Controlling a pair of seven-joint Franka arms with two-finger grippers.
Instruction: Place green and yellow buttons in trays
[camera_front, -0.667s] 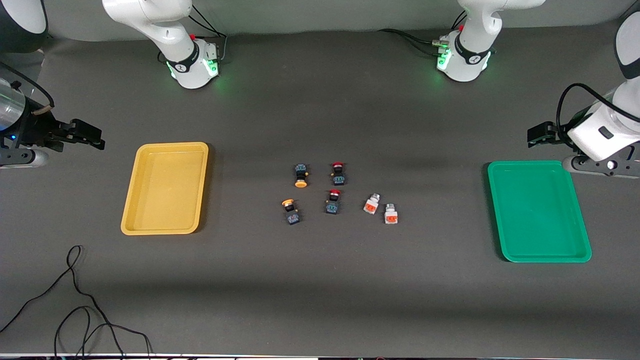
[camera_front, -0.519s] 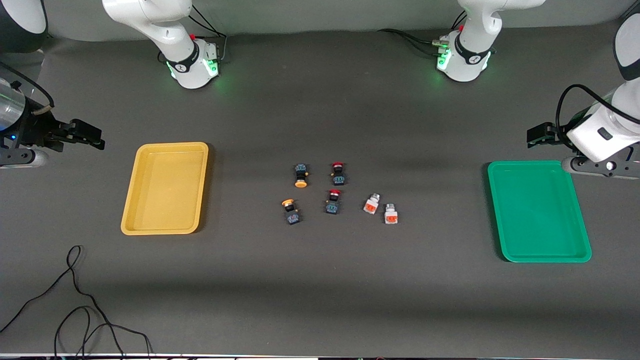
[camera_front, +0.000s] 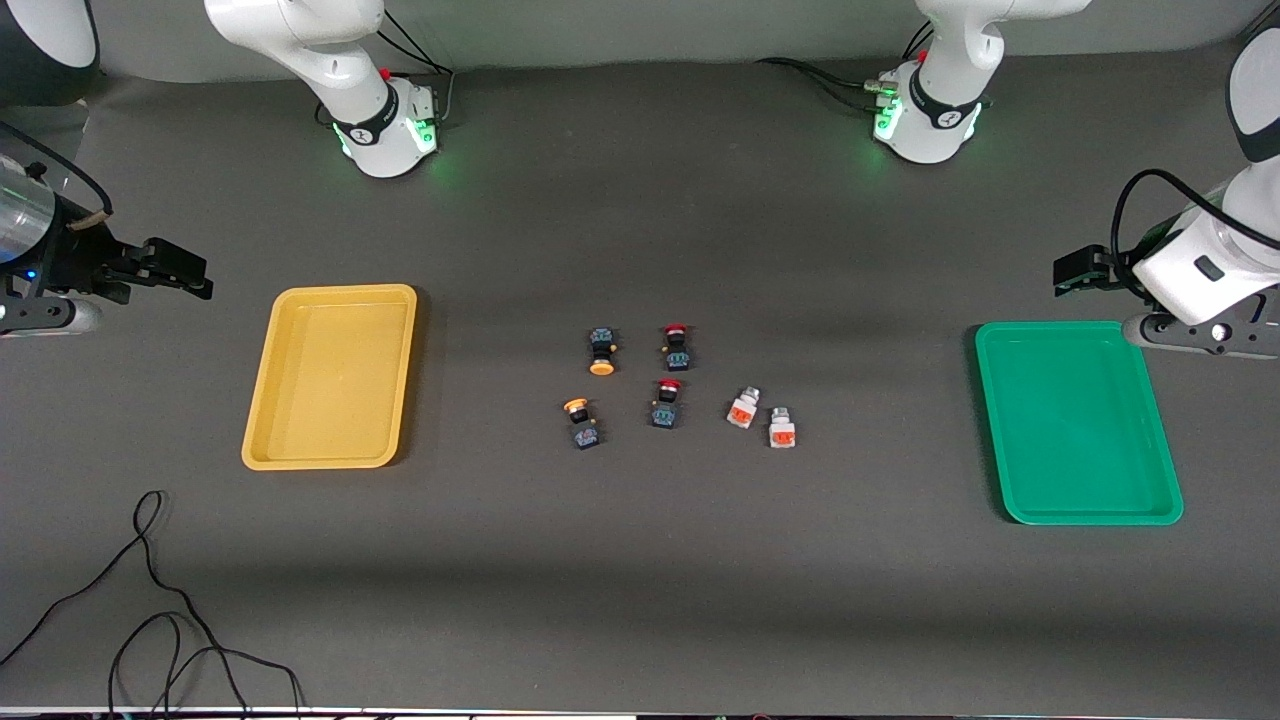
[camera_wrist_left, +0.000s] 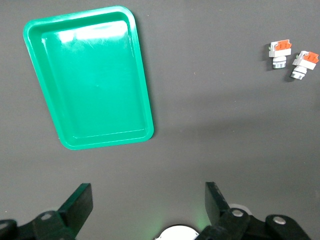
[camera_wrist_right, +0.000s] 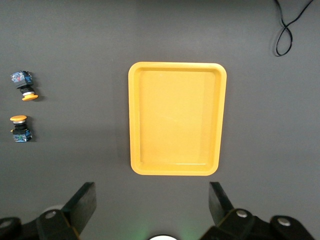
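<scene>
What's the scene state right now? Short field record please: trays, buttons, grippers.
yellow tray: holds nothing, toward the right arm's end
green tray: holds nothing, toward the left arm's end
yellow-capped buttons: two, on table mid-way between trays
white buttons: two, side by side on table
red-capped buttons: two, on table between the other pairs
left gripper: open, holding nothing
right gripper: open, holding nothing
buttons placed: none

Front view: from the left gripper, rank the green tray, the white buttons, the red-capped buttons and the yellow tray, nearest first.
The left gripper hangs at the left arm's end of the table.
1. green tray, just beside it.
2. white buttons, mid-table, on the tray's side of the cluster.
3. red-capped buttons, mid-cluster.
4. yellow tray, at the right arm's end.
</scene>
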